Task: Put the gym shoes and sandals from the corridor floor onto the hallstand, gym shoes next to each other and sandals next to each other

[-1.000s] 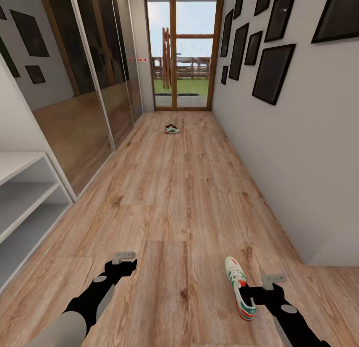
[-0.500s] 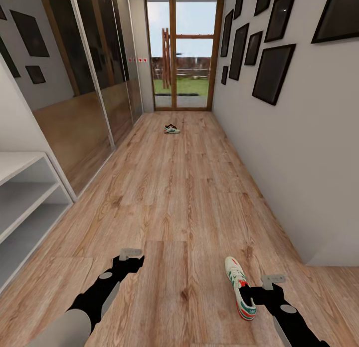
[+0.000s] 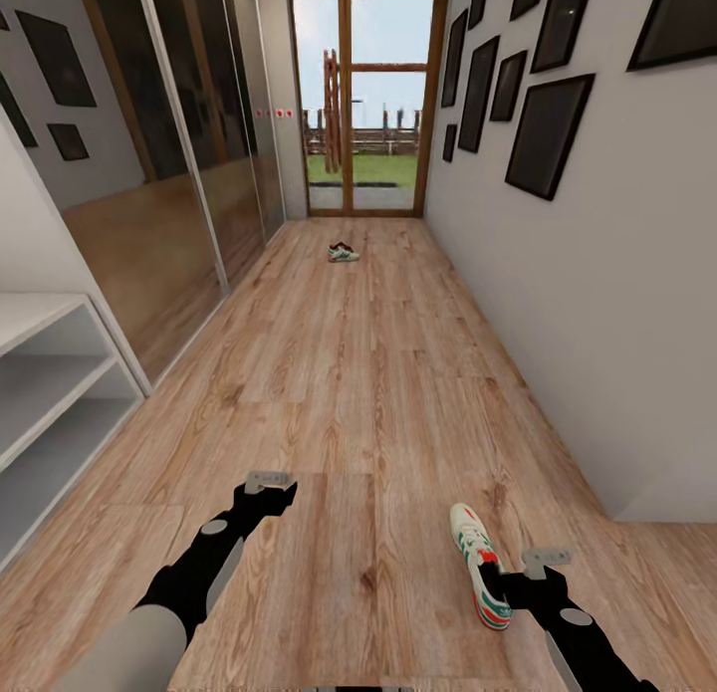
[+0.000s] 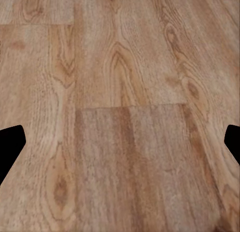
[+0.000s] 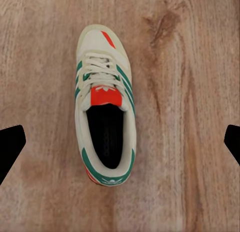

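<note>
One gym shoe (image 3: 476,563) lies on the corridor floor (image 3: 358,393) near me, cream-white with green stripes and a red-orange tongue. My right gripper (image 3: 513,582) hovers over its heel end. In the right wrist view the gym shoe (image 5: 104,106) lies lengthwise between the wide-apart fingers of my right gripper (image 5: 120,147), which is open and not touching it. The other gym shoe (image 3: 344,254) sits far down the corridor near the glass door. My left gripper (image 3: 267,498) is open over bare planks, also seen as the left gripper (image 4: 120,142). The sandals are out of view.
A low white unit with two open shelf levels (image 3: 40,393) stands at the left; I cannot tell whether it is the hallstand. Mirrored wardrobe doors (image 3: 169,174) line the left wall, framed pictures (image 3: 543,129) the right. A glass door (image 3: 363,105) closes the far end.
My left arm has reached further forward and slightly right over the floor. The right gripper stays over the near gym shoe. The view has shifted a little.
</note>
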`<state>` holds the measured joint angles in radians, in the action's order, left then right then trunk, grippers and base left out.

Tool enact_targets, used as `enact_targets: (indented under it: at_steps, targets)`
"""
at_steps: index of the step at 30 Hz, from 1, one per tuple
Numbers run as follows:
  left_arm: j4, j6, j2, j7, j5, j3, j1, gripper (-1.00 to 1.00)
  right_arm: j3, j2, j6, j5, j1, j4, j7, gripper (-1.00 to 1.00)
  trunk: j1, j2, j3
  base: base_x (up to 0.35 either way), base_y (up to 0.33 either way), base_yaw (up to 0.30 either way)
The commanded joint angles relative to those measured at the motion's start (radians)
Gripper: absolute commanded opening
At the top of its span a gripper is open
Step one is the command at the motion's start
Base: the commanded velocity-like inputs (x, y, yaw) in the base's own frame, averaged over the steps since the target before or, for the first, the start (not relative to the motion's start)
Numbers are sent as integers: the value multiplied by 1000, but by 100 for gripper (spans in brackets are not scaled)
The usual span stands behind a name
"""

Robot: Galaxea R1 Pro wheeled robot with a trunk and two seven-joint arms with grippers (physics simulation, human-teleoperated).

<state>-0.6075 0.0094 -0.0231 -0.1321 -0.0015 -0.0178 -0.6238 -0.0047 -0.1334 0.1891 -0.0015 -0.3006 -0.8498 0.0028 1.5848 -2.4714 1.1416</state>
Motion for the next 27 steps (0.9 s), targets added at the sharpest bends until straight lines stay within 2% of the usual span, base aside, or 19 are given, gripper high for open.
enact_targets:
  at_steps: [1, 4, 27]
  targets:
    - [-6, 2, 0, -2, 1, 0, 0, 100, -1, 0, 6, 0, 0, -2, 0, 100, 4, -8, 5, 0, 0, 0]
    - [-21, 3, -1, -3, 4, 1, 0, 100, -1, 0, 6, 0, 0, -3, 0, 100, 15, -29, 19, 0, 0, 0]
    - [-51, 3, -3, -3, 8, 3, 5, 100, -1, 0, 6, -2, 0, -5, 0, 100, 26, -34, 145, 0, 0, 0]
